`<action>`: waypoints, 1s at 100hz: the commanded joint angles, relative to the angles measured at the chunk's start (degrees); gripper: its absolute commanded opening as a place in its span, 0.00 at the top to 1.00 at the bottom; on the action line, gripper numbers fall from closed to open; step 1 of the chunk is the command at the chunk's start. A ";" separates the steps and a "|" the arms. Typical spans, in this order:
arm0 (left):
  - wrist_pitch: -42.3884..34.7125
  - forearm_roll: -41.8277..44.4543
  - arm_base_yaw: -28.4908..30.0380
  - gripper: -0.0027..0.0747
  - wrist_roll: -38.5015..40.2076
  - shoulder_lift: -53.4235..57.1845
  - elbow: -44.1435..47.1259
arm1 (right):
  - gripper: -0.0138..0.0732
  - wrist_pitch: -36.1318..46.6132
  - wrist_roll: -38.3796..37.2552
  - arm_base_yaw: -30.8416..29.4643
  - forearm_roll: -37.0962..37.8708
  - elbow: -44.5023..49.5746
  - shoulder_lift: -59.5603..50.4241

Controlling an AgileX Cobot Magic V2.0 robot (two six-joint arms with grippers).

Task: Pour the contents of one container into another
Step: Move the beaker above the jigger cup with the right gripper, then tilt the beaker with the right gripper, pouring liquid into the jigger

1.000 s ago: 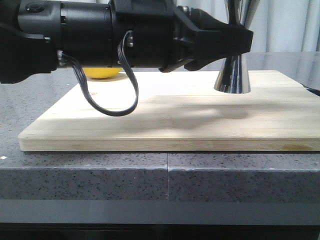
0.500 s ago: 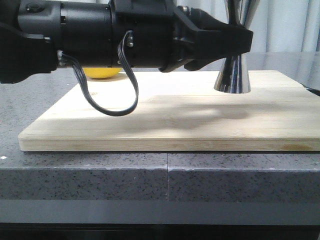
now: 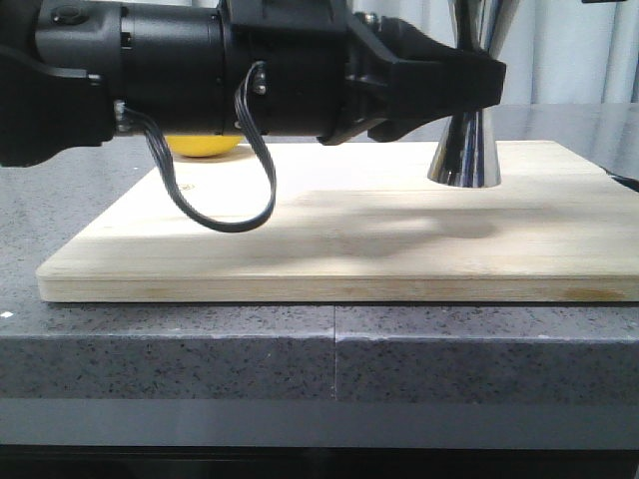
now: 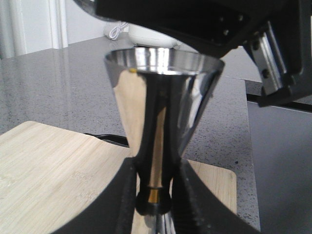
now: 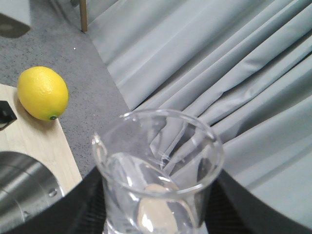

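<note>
The steel hourglass jigger is held upright above the wooden board, toward its back right. My left gripper is shut on its narrow waist. In the left wrist view both black fingers press the jigger at the gold band. My right gripper is shut on the clear glass beaker, held high, with the jigger's rim just below and beside it. What the beaker contains is unclear. The right arm's dark body hangs over the jigger's mouth.
A yellow lemon lies at the board's back left edge, also seen as the lemon from the right wrist. The board rests on a grey speckled counter. A grey curtain hangs behind. A black cable loops under the left arm.
</note>
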State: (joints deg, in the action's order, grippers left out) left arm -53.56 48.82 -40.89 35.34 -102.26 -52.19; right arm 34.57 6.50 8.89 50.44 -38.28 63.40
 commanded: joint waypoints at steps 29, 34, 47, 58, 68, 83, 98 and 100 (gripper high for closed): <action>-4.57 -1.97 -0.03 0.89 0.68 2.68 -1.81 | 0.51 3.85 1.27 -0.09 -1.56 -1.59 -1.39; -4.57 -1.97 -0.03 0.89 0.68 2.68 -1.81 | 0.51 3.85 2.19 -0.09 -1.56 -1.59 -1.39; -4.57 -1.97 -0.03 0.89 0.68 2.68 -1.81 | 0.51 3.85 4.17 -0.09 -1.56 -1.59 -1.39; -4.57 -1.97 -0.03 0.89 0.68 2.68 -1.81 | 0.51 3.85 4.50 -0.09 -1.56 -1.59 -1.39; -4.57 -1.97 -0.03 0.89 0.68 2.68 -1.81 | 0.51 3.85 6.57 -0.09 -1.56 -1.59 -1.39; -4.57 -1.97 -0.03 0.89 0.76 2.68 -1.81 | 0.51 3.85 7.38 -0.09 -1.56 -1.59 -1.39; -4.57 -1.97 -0.03 0.89 0.76 2.68 -1.81 | 0.51 3.85 9.06 -0.09 -1.56 -1.59 -1.39; -4.57 -1.97 -0.03 0.89 0.76 2.68 -1.81 | 0.51 3.85 9.14 -0.09 -1.56 -1.59 -1.39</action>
State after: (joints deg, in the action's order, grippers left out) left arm -53.56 48.97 -40.89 35.39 -102.26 -52.19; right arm 34.57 14.70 8.89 50.44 -38.28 63.40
